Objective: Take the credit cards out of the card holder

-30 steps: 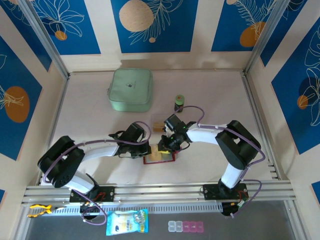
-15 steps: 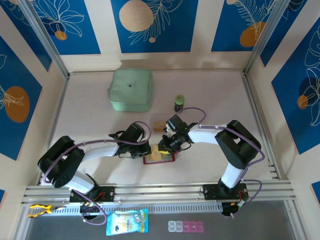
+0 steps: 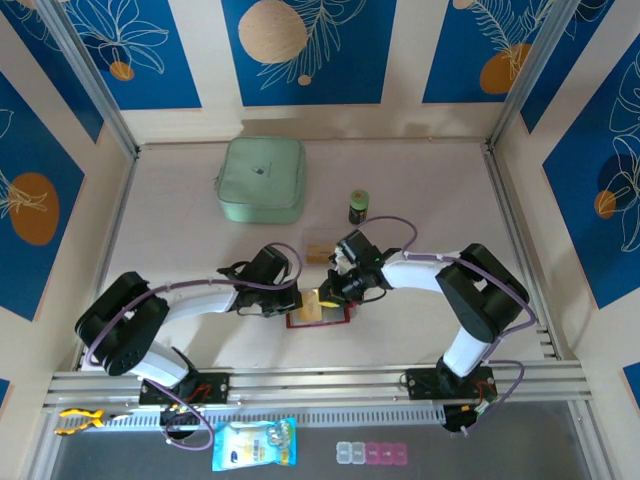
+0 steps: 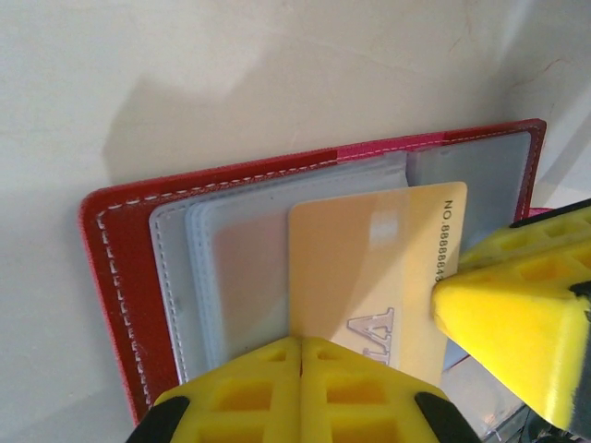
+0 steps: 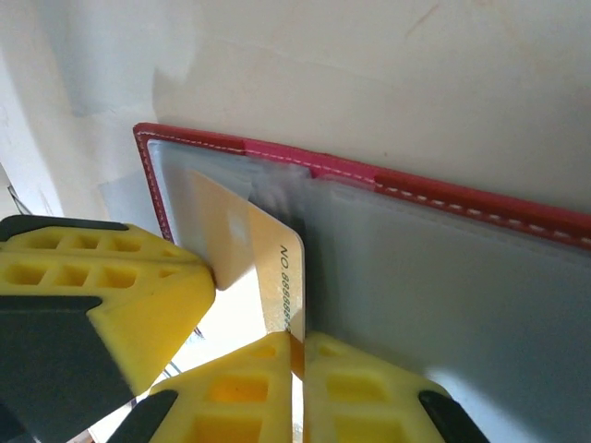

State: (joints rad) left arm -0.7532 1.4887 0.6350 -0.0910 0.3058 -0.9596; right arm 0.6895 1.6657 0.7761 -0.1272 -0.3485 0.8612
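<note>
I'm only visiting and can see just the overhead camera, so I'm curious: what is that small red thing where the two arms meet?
Observer: A red leather-like folding wallet, lying open, with clear plastic pockets inside.
Visitor: Is anything in them?
Observer: An orange-tan plastic card sticks partly out of one pocket.
Visitor: Is it being held?
Observer: Yes, the right gripper is shut on the card's edge.
</note>
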